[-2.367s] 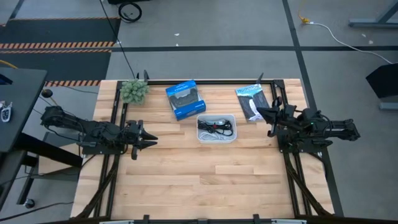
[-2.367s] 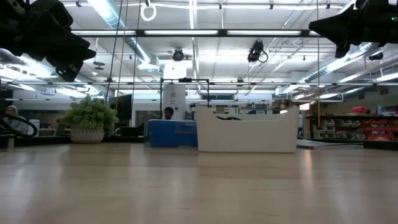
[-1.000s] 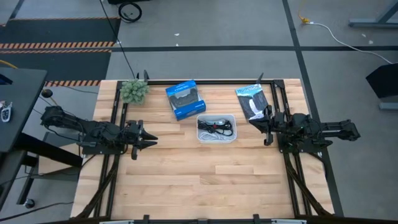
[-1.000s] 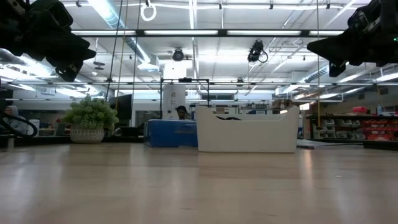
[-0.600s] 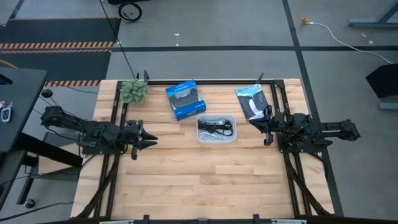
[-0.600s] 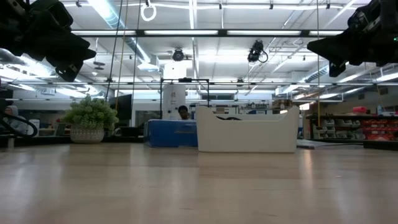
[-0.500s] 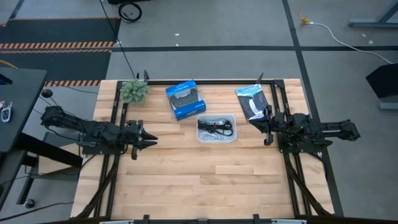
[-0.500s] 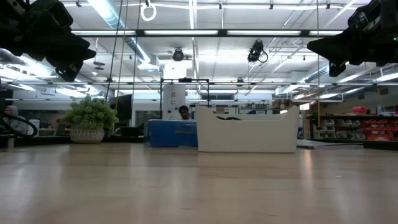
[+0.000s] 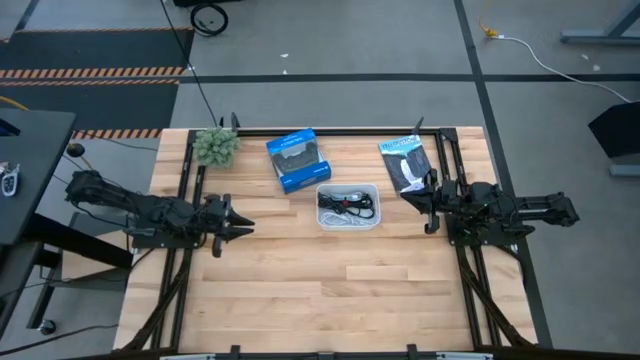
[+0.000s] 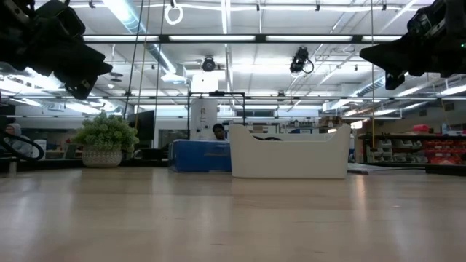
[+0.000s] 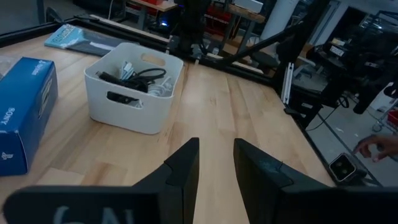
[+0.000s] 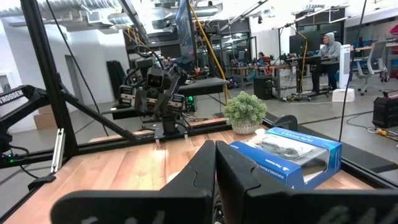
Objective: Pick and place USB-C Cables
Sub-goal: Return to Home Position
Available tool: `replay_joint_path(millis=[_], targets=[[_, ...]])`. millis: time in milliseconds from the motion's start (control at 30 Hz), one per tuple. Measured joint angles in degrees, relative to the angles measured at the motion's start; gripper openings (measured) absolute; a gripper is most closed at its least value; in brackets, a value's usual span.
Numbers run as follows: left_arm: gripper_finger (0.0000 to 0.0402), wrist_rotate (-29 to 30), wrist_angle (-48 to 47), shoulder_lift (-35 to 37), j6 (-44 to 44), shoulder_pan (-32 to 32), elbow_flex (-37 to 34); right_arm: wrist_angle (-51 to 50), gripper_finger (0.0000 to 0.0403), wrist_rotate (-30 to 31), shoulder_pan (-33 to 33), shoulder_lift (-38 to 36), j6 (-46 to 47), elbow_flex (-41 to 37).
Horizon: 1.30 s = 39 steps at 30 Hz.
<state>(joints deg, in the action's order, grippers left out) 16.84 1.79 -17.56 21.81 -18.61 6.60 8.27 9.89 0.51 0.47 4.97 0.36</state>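
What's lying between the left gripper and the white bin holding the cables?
Nothing. In the high view, only bare wooden tabletop lies between the left gripper and the white plastic bin of bundled USB-C cables.

I see black and white USB-C cables (image 9: 347, 206) in a white bin (image 9: 349, 185), a blue box (image 9: 298, 160) beside it.

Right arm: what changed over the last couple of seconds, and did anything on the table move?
The right end effector came slightly toward the front and dropped lower in the low view, then held; it took hold of nothing. The left end effector stayed about where it was. The white bin with the USB-C cables, blue box, packet and plant did not move.
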Motion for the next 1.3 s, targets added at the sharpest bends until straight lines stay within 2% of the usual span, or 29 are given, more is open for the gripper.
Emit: replay_joint_path(millis=[267, 400, 1000, 1167, 1300], targets=[[0.0107, -0.02, 3.98, 0.07, 0.1, 0.02, -6.07, 0.0, 0.002, 0.0, 0.0, 0.0, 0.0, 0.0], [0.0107, -0.22, 2.23, -0.03, 0.03, 0.0, -6.07, -0.01, 0.002, 0.0, -0.02, 0.0, 0.0, 0.0], [0.0107, -0.14, 5.48, 0.1, 0.02, 0.0, -6.13, 0.0, 0.0018, 0.0, -0.02, 0.0, 0.0, 0.0], [0.0107, -0.14, 4.56, 3.08, 0.02, 0.0, -6.15, 0.0, 0.0018, 0.0, -0.02, 0.0, 0.0, 0.0], [0.0107, -0.14, 3.48, 8.88, 0.02, 0.0, -6.15, 0.0, 0.0018, 0.0, -0.02, 0.0, -0.02, 0.0]])
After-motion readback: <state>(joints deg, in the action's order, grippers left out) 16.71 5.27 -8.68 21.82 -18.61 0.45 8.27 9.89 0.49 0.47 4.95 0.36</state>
